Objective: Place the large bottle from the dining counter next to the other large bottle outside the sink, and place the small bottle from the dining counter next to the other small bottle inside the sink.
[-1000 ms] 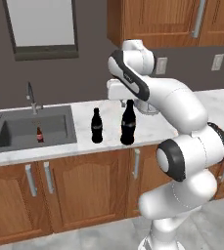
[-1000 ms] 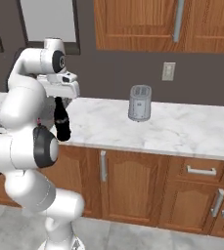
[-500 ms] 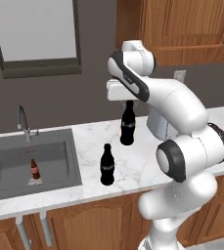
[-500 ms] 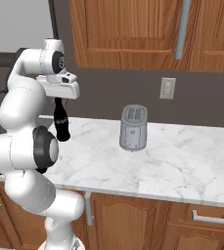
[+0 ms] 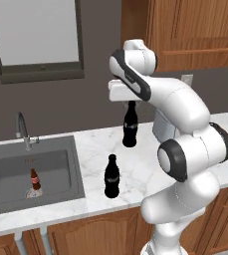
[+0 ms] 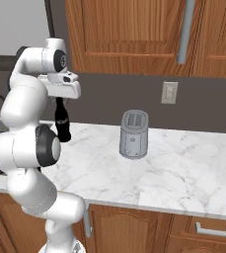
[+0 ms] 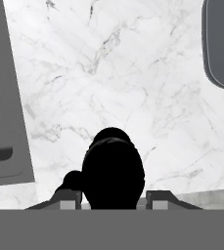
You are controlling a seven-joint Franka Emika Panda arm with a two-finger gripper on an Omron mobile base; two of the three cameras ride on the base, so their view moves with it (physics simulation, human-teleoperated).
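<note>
Large dark bottle [image 5: 130,125] hanging upright by its neck from the pincer [image 5: 130,101], carried clear above the marble worktop [image 5: 135,169], right of the sink [image 5: 31,172] and beyond the other large bottle [image 5: 111,177] standing near the front edge; presumably kept vertical for setting down beside that one. Pincer closed partway on the neck. Arm reared high, forearm swung left, hand pointing straight down.

The white arm rises at the left, its gripper [image 6: 61,100] pointing down with the jaws closed on the neck of a dark large bottle [image 6: 61,123], which hangs upright above the marble worktop [image 6: 173,168]. To the right stands a grey toaster [image 6: 133,134] (well apart from the bottle), below wooden cabinets [image 6: 129,34].
</note>
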